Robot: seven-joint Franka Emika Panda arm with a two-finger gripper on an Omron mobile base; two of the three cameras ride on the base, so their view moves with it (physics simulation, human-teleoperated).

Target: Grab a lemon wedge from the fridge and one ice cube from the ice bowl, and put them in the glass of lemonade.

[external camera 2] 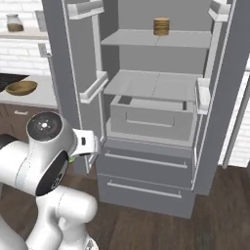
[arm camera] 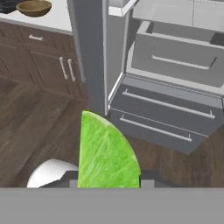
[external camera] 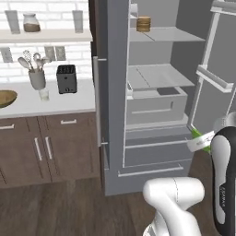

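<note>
My gripper (arm camera: 107, 178) is shut on a bright green lemon wedge (arm camera: 105, 148), held out in front of the open grey fridge (arm camera: 175, 65). From the base, the gripper (external camera: 203, 141) hangs low beside the right fridge door, with a sliver of the wedge (external camera: 198, 134) showing. On the other side the gripper (external camera 2: 86, 144) sits just by the arm's big joint. The wooden ice bowl (external camera: 5, 98) rests on the counter at far left, and the small glass of lemonade (external camera: 44, 94) stands to its right. The ice cube is hidden from view.
Both fridge doors (external camera: 216, 69) (external camera 2: 80, 73) stand swung open, with shelves and a drawer (external camera 2: 151, 119) inside. A brown stack (external camera: 144, 23) sits on the top shelf. A toaster (external camera: 67, 78) and utensil cup (external camera: 37, 79) stand on the counter above brown cabinets (external camera: 46, 147).
</note>
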